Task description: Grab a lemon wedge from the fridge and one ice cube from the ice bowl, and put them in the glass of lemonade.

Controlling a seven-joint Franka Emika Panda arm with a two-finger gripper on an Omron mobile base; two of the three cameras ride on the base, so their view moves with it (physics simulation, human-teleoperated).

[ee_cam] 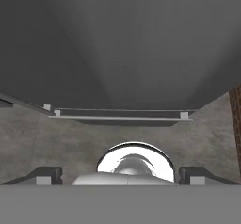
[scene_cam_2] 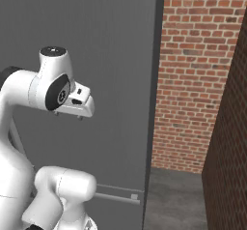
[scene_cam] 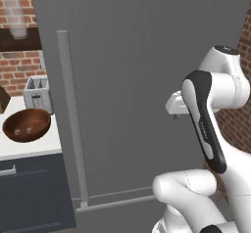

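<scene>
The setting is a kitchen. A tall dark grey fridge (scene_cam: 137,80) with a long vertical bar handle (scene_cam: 72,119) stands against red brick walls (scene_cam_2: 198,74). Beside it, a white counter (scene_cam: 29,146) carries a toaster (scene_cam: 38,92) and a wooden bowl (scene_cam: 27,125).

I see a silver toaster (scene_cam: 38,93) at nine o'clock on the white counter (scene_cam: 29,146), a frosted glass (scene_cam: 17,16) at eleven on a dark shelf, brick wall (scene_cam_2: 198,74) at three o'clock.
</scene>
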